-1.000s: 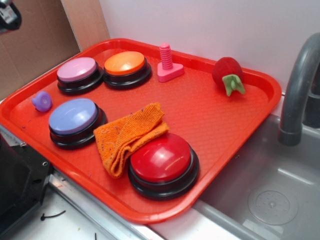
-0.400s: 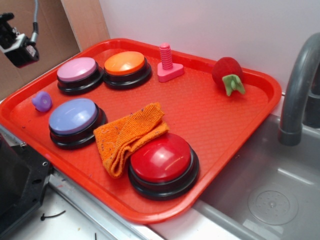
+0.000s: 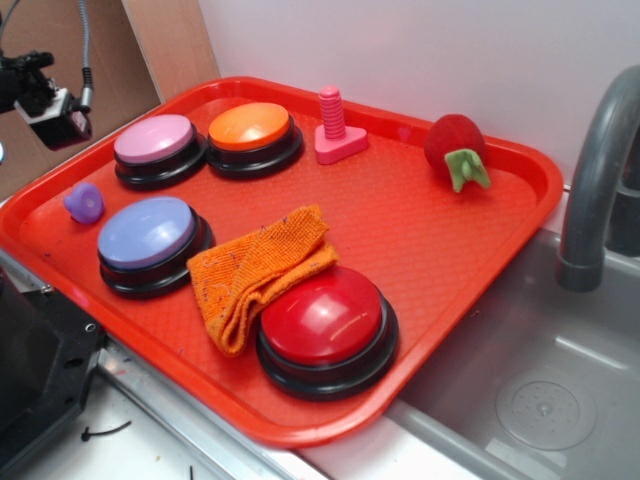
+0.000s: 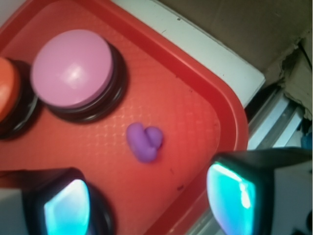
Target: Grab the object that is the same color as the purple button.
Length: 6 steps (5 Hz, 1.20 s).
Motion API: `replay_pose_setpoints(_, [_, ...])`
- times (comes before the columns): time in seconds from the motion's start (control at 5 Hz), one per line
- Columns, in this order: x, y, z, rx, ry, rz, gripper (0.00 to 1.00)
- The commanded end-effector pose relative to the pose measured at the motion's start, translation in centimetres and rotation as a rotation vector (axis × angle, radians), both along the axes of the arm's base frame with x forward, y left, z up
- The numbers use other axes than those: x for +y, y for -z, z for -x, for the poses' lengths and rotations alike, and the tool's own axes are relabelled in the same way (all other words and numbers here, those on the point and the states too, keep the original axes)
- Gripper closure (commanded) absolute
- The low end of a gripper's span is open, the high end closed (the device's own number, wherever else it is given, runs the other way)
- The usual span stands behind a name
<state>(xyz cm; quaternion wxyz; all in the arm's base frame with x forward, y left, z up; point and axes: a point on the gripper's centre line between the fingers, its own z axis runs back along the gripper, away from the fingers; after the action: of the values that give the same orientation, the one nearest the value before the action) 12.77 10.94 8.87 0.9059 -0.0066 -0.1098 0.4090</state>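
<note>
Since a second ago I've swung in over the tray's (image 3: 520,200) left corner. My gripper (image 4: 146,205) hangs spread above the object (image 4: 144,142), nothing grasped; descent and pinch remain.

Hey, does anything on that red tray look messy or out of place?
Only the orange cloth: it lies crumpled, leaning against the red button and touching the purple button. The small purple knob lies on its side near the tray edge. Nothing is spilled or broken.
</note>
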Motion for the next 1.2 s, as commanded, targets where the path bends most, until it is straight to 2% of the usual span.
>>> replay_pose_setpoints(0.0, [0.9,2.2,-0.8,0.022,-0.02,-0.054,0.0])
replay_pose_setpoints(0.4, [0.9,4.5,-1.8,0.035,-0.004,-0.068,0.0])
replay_pose_setpoints(0.8, [0.9,6.7,-2.4,0.065,0.031,-0.051,0.0])
replay_pose_setpoints(1.0, [0.8,7.3,-2.4,0.072,0.026,-0.061,1.0])
